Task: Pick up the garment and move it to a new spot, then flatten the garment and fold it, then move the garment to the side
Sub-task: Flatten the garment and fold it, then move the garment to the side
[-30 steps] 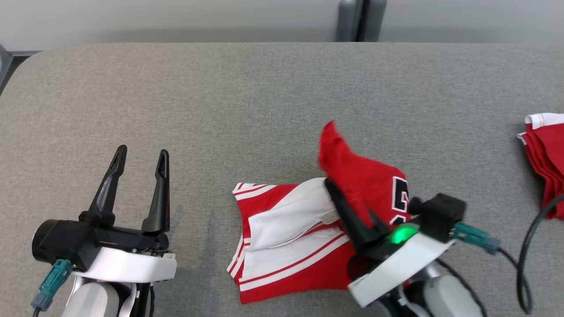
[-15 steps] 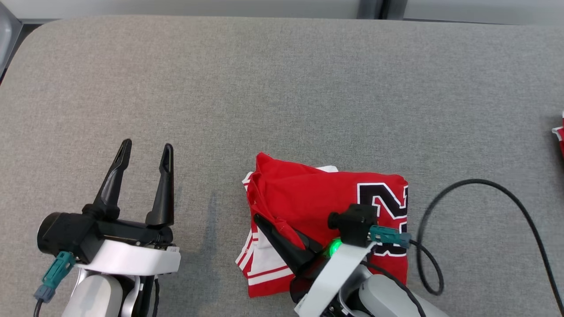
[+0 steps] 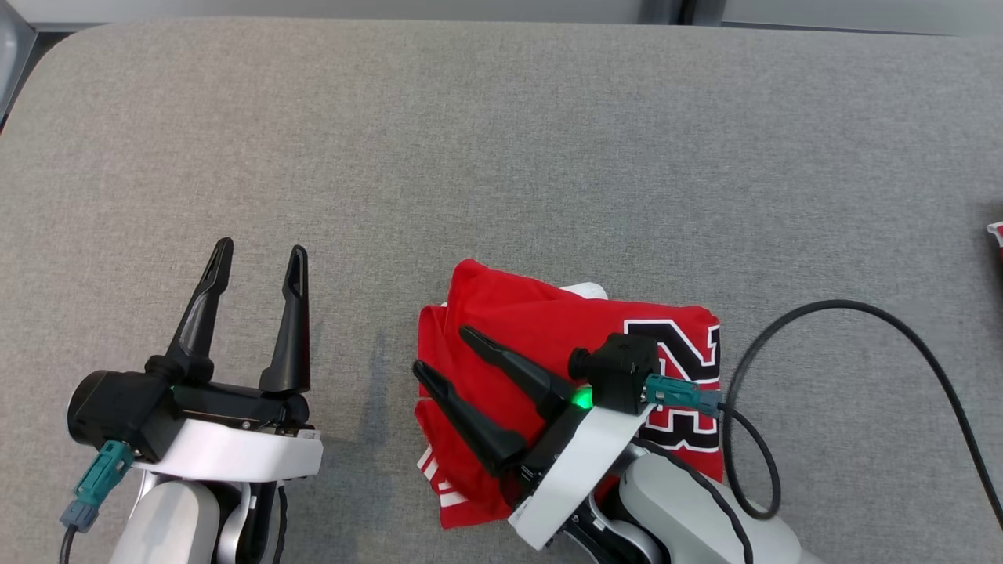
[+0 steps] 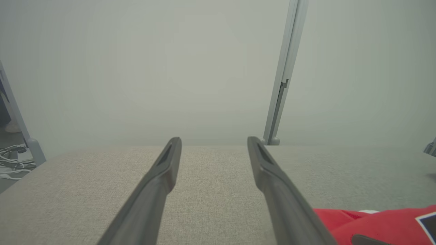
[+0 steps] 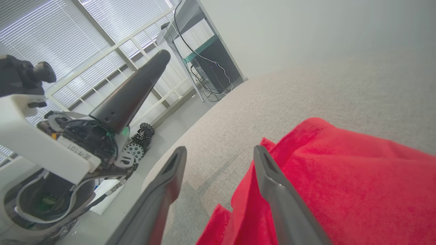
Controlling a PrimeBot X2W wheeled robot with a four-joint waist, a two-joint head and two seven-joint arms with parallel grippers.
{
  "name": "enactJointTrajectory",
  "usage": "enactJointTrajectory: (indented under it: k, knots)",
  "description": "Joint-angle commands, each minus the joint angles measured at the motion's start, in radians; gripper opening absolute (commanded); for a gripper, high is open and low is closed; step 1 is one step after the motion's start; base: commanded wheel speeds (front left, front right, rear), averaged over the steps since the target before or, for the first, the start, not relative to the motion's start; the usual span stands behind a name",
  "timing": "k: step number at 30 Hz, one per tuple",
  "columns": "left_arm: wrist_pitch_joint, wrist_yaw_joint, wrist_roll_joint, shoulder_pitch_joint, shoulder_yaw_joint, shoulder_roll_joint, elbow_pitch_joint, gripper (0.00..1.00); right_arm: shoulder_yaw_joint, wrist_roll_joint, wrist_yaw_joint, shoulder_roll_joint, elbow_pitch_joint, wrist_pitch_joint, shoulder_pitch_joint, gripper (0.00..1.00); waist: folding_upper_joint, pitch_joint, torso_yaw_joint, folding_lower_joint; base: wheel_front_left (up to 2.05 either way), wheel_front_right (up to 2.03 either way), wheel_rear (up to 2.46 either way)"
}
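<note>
Right pincer (image 3: 440, 349), spread wide, overlaps the folded garment (image 3: 533, 321), hiding part of it.

A grey, cloth-covered surface (image 3: 501, 157) carries a folded red garment (image 3: 509, 321) near its front edge. To the right a black cable (image 3: 850, 304) loops over it. At the far right edge lies perhaps another red cloth (image 3: 997, 235).

The garment (image 3: 533, 313) is soft matt cloth, the table (image 3: 501, 157) coarse grey woven fabric.
</note>
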Motion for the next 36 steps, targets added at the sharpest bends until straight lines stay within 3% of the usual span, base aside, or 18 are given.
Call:
enactJointTrajectory:
  k: [1,8,19,25,30,36]
  knots:
    - [-0.003,-0.007,0.004,0.001,0.007,0.003,0.001,1.0,-0.003,-0.005,0.001,-0.005,-0.017,-0.01,-0.009,1.0,0.0,-0.004,-0.004,0.0,0.0,0.0,0.0]
    - [-0.003,-0.007,0.018,0.016,0.022,-0.001,0.0,1.0,-0.156,-0.154,0.001,-0.025,-0.126,-0.026,0.011,1.0,0.0,-0.029,-0.027,0.0,0.0,0.0,0.0]
    - [-0.003,0.001,0.025,0.05,0.053,0.003,-0.012,1.0,-0.668,-0.426,0.001,-0.084,-0.336,0.022,0.234,1.0,0.0,-0.058,-0.054,0.0,0.0,0.0,0.0]
    - [-0.003,0.005,0.02,0.066,0.07,0.008,-0.013,1.0,-0.89,-0.526,0.001,-0.088,-0.406,0.085,0.381,1.0,0.0,-0.085,-0.061,0.0,0.0,0.0,0.0]
    - [-0.003,-0.004,0.009,0.09,0.08,0.005,-0.013,1.0,-0.974,-0.554,0.001,-0.076,-0.437,0.121,0.477,1.0,0.0,-0.122,-0.065,0.0,0.0,0.0,0.0]
    - [-0.002,-0.01,0.017,0.131,0.073,0.014,-0.005,1.0,-0.986,-0.559,0.001,-0.072,-0.445,0.145,0.545,1.0,0.0,-0.174,-0.077,0.0,0.0,0.0,0.0]
